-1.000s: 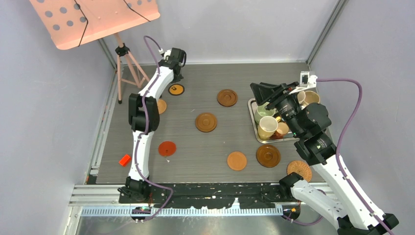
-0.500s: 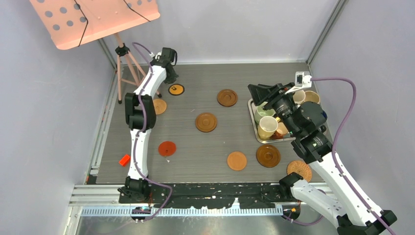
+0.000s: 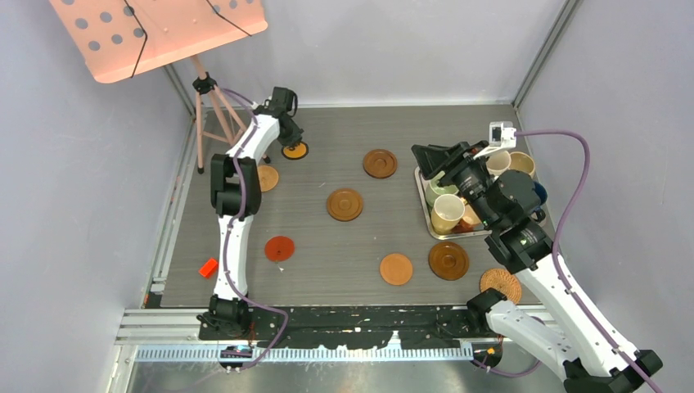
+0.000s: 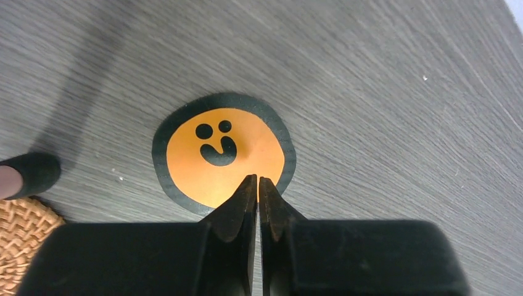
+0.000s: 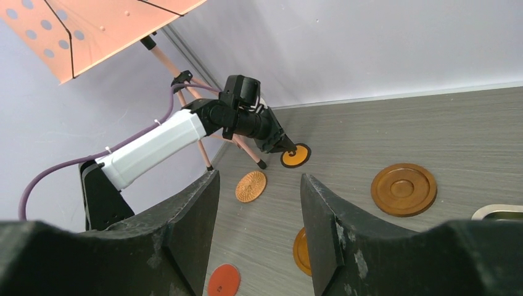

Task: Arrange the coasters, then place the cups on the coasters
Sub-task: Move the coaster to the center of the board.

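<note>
Left end effector (image 4: 258, 180) clenched, tips on the rim of the smiley coaster (image 4: 225, 154), flat on the counter (image 3: 344, 131) well left of the tray (image 3: 421, 196). Dragged so, they may slip off its thin edge. Right end effector (image 5: 259, 177) hangs released above the tray. Count: 8 coasters (image 3: 344, 204), at least 5 cups (image 3: 448, 211), others hidden.

Top view downward, left wrist close, sharing smiley coaster (image 4: 223, 148)

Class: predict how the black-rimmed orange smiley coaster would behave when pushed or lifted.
The smiley coaster looks thin and flat, so it probably slides rather than rolls. Its low edge likely makes pinching hard for the left fingers.
</note>
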`<action>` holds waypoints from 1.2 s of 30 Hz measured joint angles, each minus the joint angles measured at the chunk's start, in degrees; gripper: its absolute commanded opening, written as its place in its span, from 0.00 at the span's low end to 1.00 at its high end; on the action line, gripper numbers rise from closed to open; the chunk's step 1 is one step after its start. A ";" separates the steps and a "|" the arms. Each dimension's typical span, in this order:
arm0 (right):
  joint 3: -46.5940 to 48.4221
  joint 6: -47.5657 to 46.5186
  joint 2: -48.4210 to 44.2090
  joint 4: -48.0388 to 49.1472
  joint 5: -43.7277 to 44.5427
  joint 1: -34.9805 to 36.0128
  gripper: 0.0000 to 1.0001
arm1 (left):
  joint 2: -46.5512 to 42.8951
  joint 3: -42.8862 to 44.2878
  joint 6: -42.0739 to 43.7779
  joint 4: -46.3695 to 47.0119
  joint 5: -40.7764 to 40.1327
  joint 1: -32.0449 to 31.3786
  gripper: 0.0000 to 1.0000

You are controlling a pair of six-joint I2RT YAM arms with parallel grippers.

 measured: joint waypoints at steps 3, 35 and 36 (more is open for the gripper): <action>0.00 -0.02 -0.76 -0.09 0.02 0.00 0.58 | 0.02 -1.51 -2.54 0.37 1.18 0.00 0.08; -1.73 -0.17 -11.26 -3.82 1.84 0.00 0.58 | -11.39 -22.93 -11.23 9.16 1.11 -8.66 0.04; -1.84 -0.17 -11.23 -3.93 1.81 0.00 0.58 | -11.54 -22.93 -11.47 10.47 1.07 -7.78 0.04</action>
